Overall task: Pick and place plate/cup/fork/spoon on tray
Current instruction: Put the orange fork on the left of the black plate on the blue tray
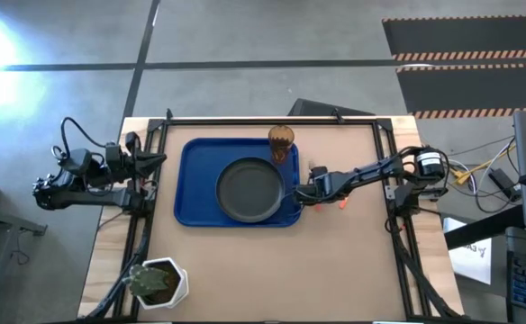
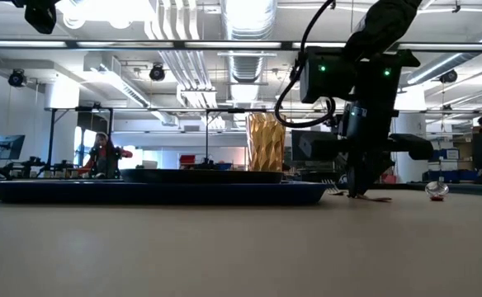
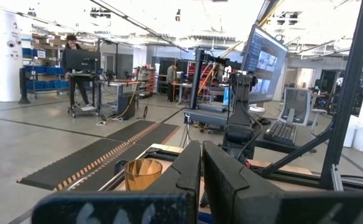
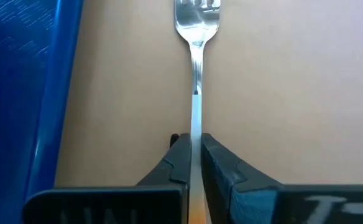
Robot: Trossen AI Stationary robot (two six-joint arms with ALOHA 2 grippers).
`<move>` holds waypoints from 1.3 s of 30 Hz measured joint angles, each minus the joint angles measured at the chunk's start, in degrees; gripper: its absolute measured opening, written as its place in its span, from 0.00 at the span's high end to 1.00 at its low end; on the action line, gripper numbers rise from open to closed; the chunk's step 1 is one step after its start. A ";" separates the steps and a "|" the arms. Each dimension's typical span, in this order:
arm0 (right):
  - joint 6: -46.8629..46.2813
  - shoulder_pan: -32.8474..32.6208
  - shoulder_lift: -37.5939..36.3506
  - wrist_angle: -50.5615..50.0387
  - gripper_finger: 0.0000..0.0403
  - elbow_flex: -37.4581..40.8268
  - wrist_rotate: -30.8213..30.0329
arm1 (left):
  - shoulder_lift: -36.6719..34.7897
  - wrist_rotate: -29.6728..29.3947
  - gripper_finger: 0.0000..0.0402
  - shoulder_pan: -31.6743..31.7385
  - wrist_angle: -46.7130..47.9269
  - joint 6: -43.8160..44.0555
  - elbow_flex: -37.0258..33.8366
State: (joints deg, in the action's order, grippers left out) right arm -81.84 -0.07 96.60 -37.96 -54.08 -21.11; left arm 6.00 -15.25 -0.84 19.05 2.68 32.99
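On the table, right of the tray: the right gripper [image 1: 306,191] is down at the tabletop, its arm reaching in from the table's right edge.
Right gripper state: fingers [image 4: 180,163] pinched tight on the fork's thin pale handle, one on each side, with no gap showing.
Fork [image 4: 197,37]: lies flat on the brown table [image 1: 245,270], tines pointing away from the wrist camera, its handle running straight back between the fingers; it sits just beside the tray's right rim, apart from it.
Fork handle: an orange bit shows on the table by the gripper in the high view [image 1: 342,204]; I cannot tell whether it belongs to the fork or the spoon.
Tray [image 1: 191,184]: blue, in the middle of the table, long side running left to right.
Plate [image 1: 249,189]: dark, round, resting on the tray's right half.
Cup [image 1: 281,139]: amber, ribbed, upright at the tray's far right corner, just behind the plate.
Left gripper [image 3: 201,163]: parked off the table's left edge, fingers pressed together, holding nothing.
Plant pot [image 1: 159,281]: white, with a green plant, at the table's near left corner, well apart from the tray.
Background: a person [image 3: 73,56] stands at a desk far across the room.
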 joint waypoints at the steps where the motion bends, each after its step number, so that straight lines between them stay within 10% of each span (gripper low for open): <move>1: 0.18 -0.11 -0.71 -0.05 0.97 0.06 -0.12 | 0.00 0.00 1.00 0.01 0.00 0.00 0.00; 19: 7.00 -4.13 -18.06 7.86 0.98 -0.92 -7.39 | 0.00 0.00 1.00 0.02 -0.14 0.00 -0.46; 39: 42.64 -0.84 11.12 10.33 0.98 -45.68 9.35 | 0.00 0.00 1.00 0.00 -0.55 -0.02 -0.39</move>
State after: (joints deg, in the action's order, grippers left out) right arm -39.20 -0.91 107.73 -27.64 -99.76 -11.76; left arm 6.00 -15.25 -0.84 18.50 2.66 32.60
